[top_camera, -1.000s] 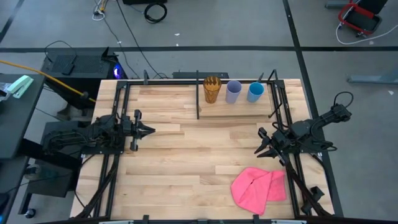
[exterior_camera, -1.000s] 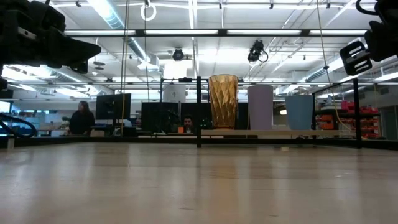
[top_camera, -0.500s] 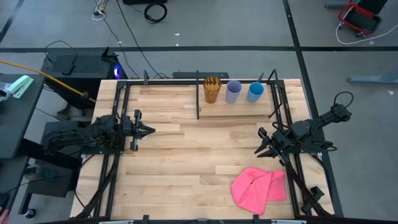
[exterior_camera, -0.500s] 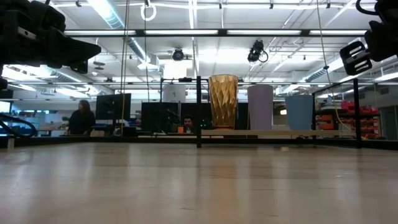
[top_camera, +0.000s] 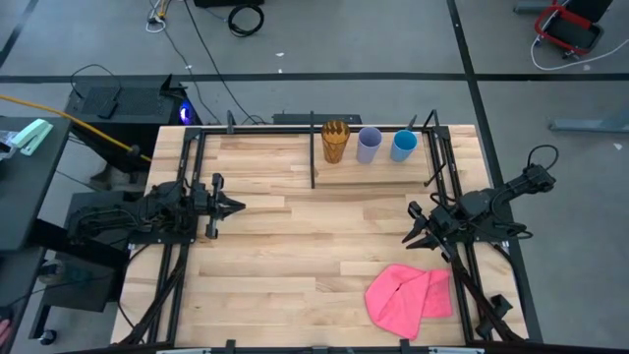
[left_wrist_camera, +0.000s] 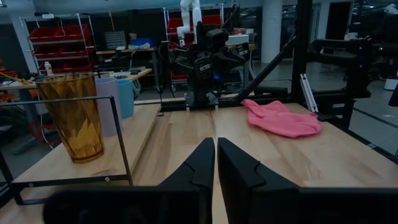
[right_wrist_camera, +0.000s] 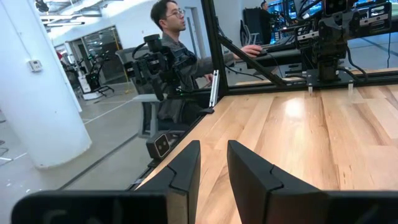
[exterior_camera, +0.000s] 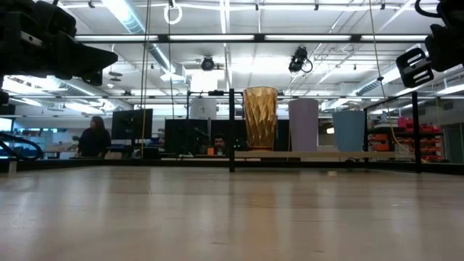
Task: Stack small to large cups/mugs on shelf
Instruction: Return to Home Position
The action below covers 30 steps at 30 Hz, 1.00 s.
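Three cups stand upright in a row on the shelf point(top_camera: 373, 169) at the table's far edge: the amber ribbed tumbler point(top_camera: 335, 142), the lavender-blue cup point(top_camera: 369, 145) and the short bright blue cup point(top_camera: 403, 146). They also show in the low view, the amber tumbler point(exterior_camera: 259, 118), the lavender-blue cup point(exterior_camera: 304, 125) and the blue cup point(exterior_camera: 349, 130). My left gripper point(top_camera: 239, 206) is shut and empty at the table's left side, above the top. My right gripper point(top_camera: 407, 236) is slightly open and empty at the right side, near the pink cloth.
A crumpled pink cloth point(top_camera: 408, 293) lies on the tabletop at the near right. Black upright posts point(top_camera: 314, 147) and rods frame the shelf. Bare tabletop point(top_camera: 314, 236) lies between the two arms. A person point(right_wrist_camera: 171, 56) sits beyond the table's edge.
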{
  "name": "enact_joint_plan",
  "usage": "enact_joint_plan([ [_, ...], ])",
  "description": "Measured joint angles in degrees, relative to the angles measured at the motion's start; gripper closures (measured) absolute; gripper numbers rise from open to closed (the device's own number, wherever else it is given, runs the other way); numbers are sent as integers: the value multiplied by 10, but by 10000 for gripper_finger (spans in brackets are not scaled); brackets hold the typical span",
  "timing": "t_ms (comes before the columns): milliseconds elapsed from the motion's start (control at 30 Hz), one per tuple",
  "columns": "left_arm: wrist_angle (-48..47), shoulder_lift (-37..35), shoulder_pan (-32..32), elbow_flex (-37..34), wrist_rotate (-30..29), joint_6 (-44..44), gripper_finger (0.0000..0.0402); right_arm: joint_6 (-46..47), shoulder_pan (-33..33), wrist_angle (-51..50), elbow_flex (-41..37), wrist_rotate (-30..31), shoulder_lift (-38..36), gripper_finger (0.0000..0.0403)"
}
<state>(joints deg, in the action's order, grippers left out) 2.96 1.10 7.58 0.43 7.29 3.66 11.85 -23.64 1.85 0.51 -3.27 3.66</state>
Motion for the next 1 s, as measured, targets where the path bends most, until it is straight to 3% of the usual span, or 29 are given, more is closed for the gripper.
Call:
enact_joint_plan([
  [1000,0,0,0,0,0,0,366,0,0,0,0,0,0,314],
])
